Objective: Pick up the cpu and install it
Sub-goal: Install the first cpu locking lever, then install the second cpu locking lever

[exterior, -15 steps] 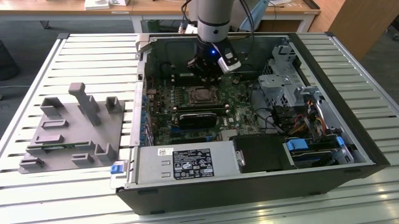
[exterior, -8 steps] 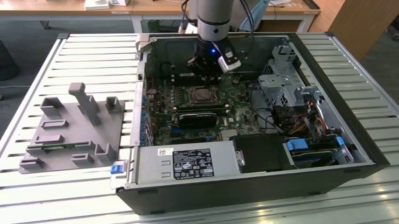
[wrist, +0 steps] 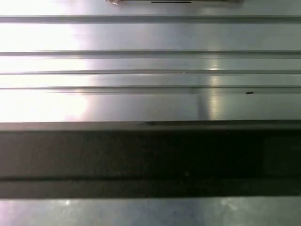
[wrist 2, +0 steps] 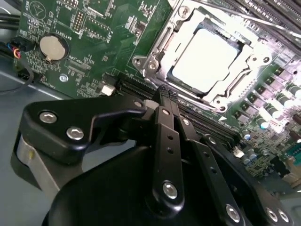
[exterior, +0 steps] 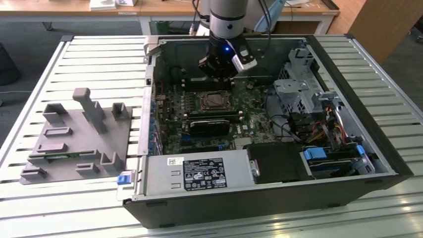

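The end effector, its fingers pressed together and empty, hangs just beside the cpu lying in its socket; best check it sits flat.

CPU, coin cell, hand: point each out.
cpu [wrist 2: 207,63], second wrist view, middle of its shiny metal top.
coin cell [wrist 2: 51,47], second wrist view, centre of its round face.
hand [wrist 2: 165,96], second wrist view, at the fingertips.

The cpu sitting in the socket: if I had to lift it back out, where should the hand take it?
Probably by two opposite edges, from straight above. The cpu lies flat inside the socket frame, only its shiny top exposed, so no side approach looks open. The hand appears shut and empty beside it.
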`<action>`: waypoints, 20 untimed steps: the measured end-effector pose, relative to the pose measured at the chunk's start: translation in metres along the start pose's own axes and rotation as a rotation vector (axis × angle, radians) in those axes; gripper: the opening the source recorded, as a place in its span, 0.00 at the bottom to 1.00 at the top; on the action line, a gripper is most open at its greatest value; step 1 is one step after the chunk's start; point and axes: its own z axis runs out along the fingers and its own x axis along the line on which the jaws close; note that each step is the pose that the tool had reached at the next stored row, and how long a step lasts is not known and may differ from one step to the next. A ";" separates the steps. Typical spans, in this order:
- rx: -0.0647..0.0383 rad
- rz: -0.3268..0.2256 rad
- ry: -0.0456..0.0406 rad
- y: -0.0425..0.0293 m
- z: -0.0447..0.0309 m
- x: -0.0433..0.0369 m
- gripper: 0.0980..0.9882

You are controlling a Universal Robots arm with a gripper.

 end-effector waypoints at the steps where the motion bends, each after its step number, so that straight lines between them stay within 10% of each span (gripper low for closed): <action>1: 0.000 0.000 0.0000 -0.0005 -0.0001 0.0000 0.01; 20: 0.000 0.000 -0.0001 -0.0056 -0.0001 -0.0001 0.01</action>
